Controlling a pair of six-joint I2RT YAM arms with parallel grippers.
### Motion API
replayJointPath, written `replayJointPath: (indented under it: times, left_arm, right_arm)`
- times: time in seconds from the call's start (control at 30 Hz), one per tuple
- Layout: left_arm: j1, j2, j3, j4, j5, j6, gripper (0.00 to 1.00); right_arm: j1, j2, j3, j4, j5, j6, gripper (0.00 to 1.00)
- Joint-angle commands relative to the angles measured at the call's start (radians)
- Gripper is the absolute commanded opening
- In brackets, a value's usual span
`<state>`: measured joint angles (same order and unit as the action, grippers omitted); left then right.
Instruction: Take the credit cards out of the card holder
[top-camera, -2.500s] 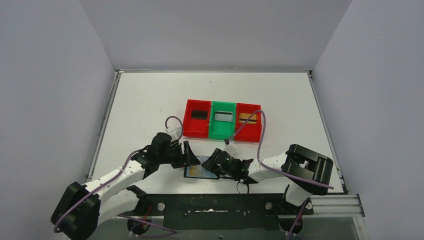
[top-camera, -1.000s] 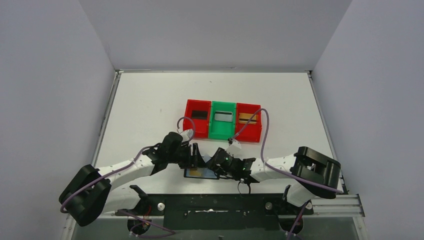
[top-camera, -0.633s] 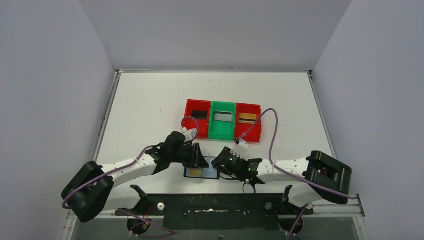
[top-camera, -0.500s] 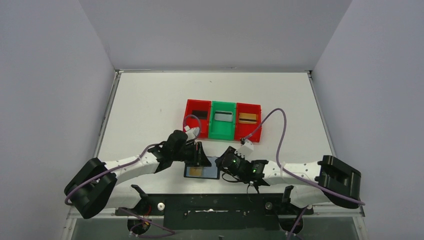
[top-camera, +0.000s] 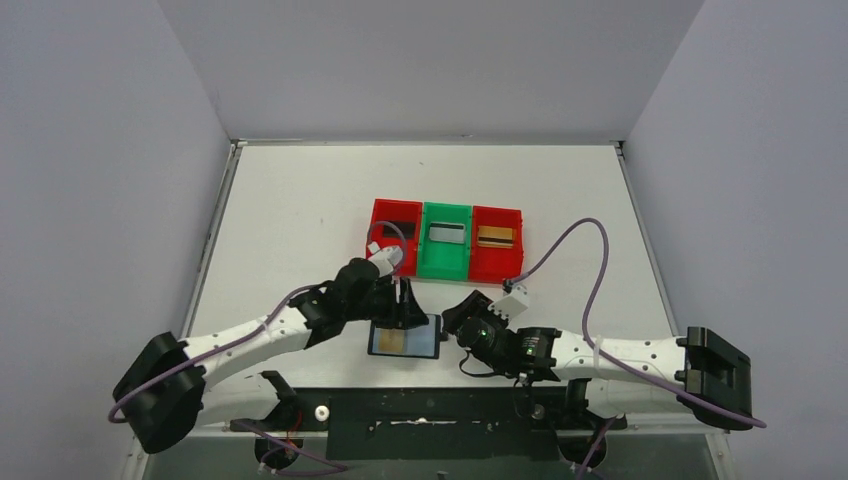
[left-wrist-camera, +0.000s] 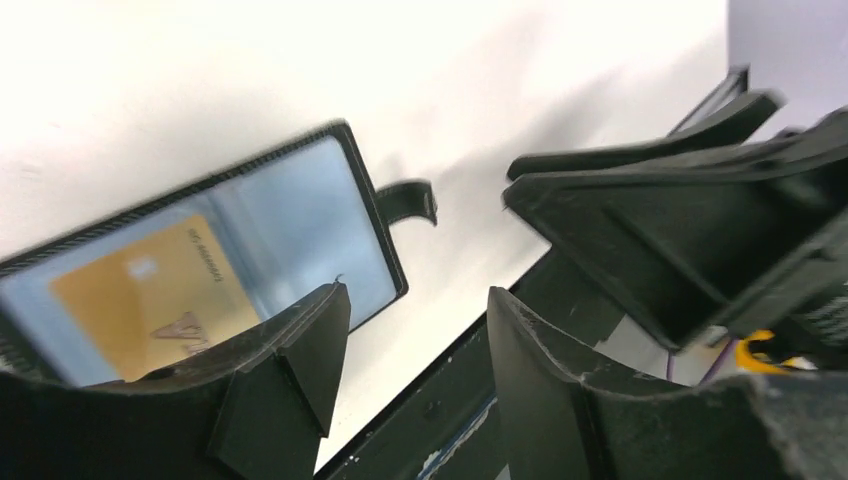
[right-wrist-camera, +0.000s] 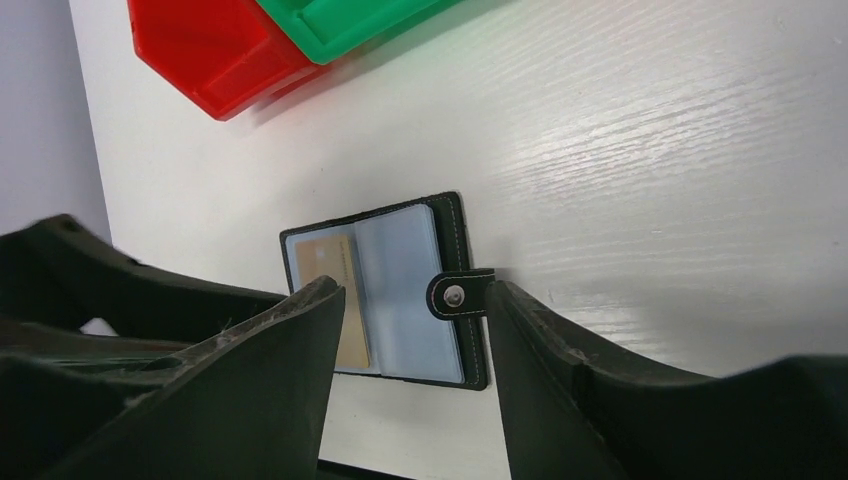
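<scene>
**A:** We record the card holder (top-camera: 404, 340) lying open and flat on the table (top-camera: 300, 200), near its front edge, with the grey-blue pockets up. One gold credit card (right-wrist-camera: 335, 292) shows in the pocket away from the snap tab (right-wrist-camera: 455, 293). We cannot tell whether more cards sit behind it.

**B:** And the fingers?

**A:** The left fingers (left-wrist-camera: 290, 370) are spread and hold nothing, low by the holder's far edge. The right fingers (right-wrist-camera: 250, 370) are likewise spread and empty, just beside the tab side. In the right wrist view the tab falls between them.

**B:** Our judgement on the step?

**A:** One side must pin the holder while the other draws the card. We advise that the right fingers hold down the tab-side flap. The left fingers then take whichever card edge stands clear of the pocket and slide it out flat, without lifting. We cannot make out which edge that is. The risk we note is that the light holder drags along with the card or folds shut.
</scene>
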<state>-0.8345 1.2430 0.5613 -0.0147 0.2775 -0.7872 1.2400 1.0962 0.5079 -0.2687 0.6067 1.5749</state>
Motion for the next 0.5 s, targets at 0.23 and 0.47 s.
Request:
replayJointPath:
  times: [0.23, 0.47]
  left_arm:
    - [0.376, -0.260, 0.026, -0.396, -0.266, 0.095, 0.54]
    - [0.383, -0.327, -0.060, -0.341, -0.166, -0.026, 0.55]
  right_arm:
    - [0.004, 0.033, 0.013, 0.272, -0.021, -0.200, 0.67]
    - [-0.030, 0.122, 0.046, 0.385, -0.162, -0.288, 0.71]
